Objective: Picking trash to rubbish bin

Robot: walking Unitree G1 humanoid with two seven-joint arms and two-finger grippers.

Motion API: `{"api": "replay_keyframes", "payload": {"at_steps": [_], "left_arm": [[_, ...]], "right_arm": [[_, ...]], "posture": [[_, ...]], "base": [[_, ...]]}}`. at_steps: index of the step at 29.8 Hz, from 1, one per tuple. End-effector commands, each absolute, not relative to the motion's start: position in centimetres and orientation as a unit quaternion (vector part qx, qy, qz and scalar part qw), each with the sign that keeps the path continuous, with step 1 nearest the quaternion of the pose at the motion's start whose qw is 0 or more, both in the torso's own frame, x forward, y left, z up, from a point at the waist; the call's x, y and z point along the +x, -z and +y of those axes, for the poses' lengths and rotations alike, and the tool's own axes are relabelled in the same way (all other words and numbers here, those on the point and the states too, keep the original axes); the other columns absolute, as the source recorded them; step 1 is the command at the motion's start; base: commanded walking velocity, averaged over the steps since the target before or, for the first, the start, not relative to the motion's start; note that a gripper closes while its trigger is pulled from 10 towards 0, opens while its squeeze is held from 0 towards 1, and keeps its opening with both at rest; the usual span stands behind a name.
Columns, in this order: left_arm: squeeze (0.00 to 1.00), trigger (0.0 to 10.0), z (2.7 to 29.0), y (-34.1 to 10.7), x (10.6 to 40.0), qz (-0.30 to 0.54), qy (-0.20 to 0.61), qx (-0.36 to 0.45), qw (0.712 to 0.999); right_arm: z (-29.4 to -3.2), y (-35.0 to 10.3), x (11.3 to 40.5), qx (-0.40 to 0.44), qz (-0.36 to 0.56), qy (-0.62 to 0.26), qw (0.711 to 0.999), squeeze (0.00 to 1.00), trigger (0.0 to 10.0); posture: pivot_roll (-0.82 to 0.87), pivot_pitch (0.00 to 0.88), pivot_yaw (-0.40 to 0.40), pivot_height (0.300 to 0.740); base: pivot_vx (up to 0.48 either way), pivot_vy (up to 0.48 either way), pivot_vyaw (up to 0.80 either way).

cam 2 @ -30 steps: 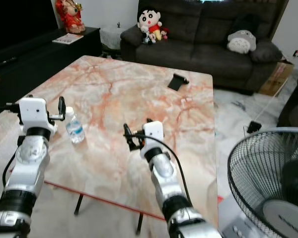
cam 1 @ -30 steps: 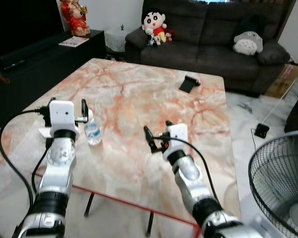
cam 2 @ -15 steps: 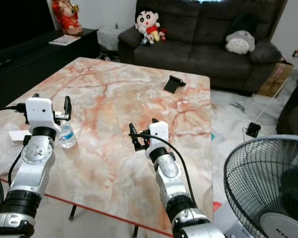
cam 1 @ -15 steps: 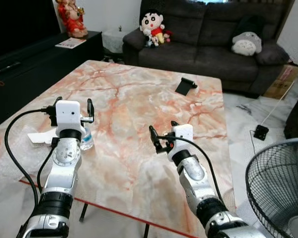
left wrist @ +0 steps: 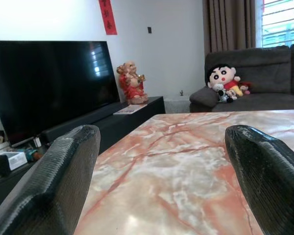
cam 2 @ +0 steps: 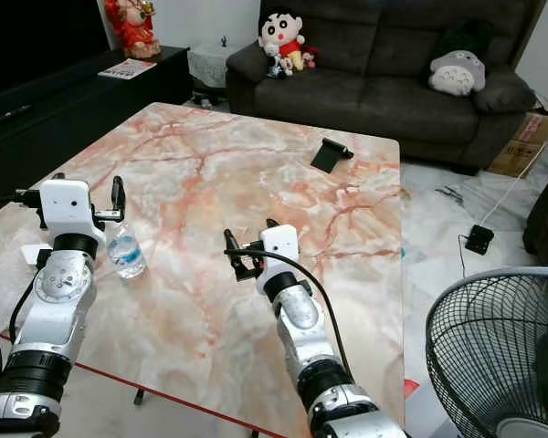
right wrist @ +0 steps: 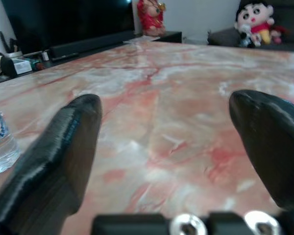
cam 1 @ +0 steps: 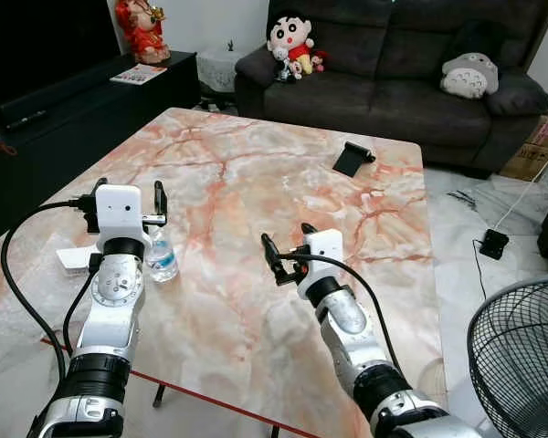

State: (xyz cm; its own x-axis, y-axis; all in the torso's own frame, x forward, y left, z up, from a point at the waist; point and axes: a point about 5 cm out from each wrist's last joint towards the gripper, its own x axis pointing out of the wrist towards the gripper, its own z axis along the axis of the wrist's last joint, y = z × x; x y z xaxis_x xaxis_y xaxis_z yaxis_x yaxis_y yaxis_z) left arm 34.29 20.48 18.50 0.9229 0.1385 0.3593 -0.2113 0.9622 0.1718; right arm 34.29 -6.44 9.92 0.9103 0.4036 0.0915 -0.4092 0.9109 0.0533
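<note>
A small clear water bottle [cam 1: 163, 260] with a blue label stands upright on the marble table [cam 1: 256, 182], near its left edge. My left gripper [cam 1: 128, 193] is raised just left of and above the bottle, open, with nothing between its fingers [left wrist: 54, 186]. My right gripper [cam 1: 288, 242] hovers over the table's middle, open and empty, pointing left; the bottle [right wrist: 0, 147] sits off to the side in the right wrist view. A white paper scrap [cam 1: 73, 258] lies on the table behind my left arm.
A black phone stand [cam 1: 352, 157] lies at the table's far right. A dark sofa [cam 1: 393, 82] with plush toys stands behind. A low black TV cabinet [cam 1: 64, 100] runs along the left. A standing fan [cam 1: 521, 356] is at near right. The table's near edge [cam 1: 219, 401] is red.
The whole view has swayed, so the camera moved. Both arms hold much the same raised pose with fingers apart. The bottle stands where it was, still untouched.
</note>
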Motion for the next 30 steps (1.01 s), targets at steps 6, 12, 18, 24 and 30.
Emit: {"api": "replay_keyframes", "payload": {"at_steps": [6, 12, 18, 24, 30], "left_arm": [[0.0, 10.0, 20.2, -18.8, 34.1, -0.187, -0.082, 0.106, 0.973], [0.0, 10.0, 20.0, -18.8, 34.1, -0.186, -0.076, 0.111, 0.973], [0.0, 10.0, 20.2, -18.5, 34.1, -0.18, -0.077, 0.111, 0.974], [0.0, 10.0, 20.8, -18.3, 34.6, -0.162, -0.081, 0.12, 0.976], [0.0, 10.0, 21.8, -18.2, 35.5, -0.135, -0.086, 0.125, 0.979]], "right_arm": [[-5.9, -10.6, 34.5, 0.036, -0.05, -0.216, 0.974, 0.0, 10.0], [-6.0, -10.6, 34.5, 0.036, -0.048, -0.216, 0.975, 0.0, 10.0], [-6.1, -10.5, 34.5, 0.037, -0.047, -0.215, 0.975, 0.0, 10.0], [-6.1, -10.5, 34.5, 0.037, -0.047, -0.214, 0.975, 0.0, 10.0], [-6.0, -10.5, 34.5, 0.038, -0.046, -0.216, 0.975, 0.0, 10.0]], "posture": [[0.02, 0.0, -0.036, 0.74], [0.02, 0.0, -0.039, 0.74], [0.02, 0.0, -0.04, 0.74], [0.02, 0.0, -0.04, 0.74], [0.02, 0.0, -0.04, 0.74]], "base": [[0.094, 0.0, 0.0], [0.0, 0.0, 0.0], [0.0, 0.0, 0.0], [0.0, 0.0, 0.0], [0.0, 0.0, 0.0]]}}
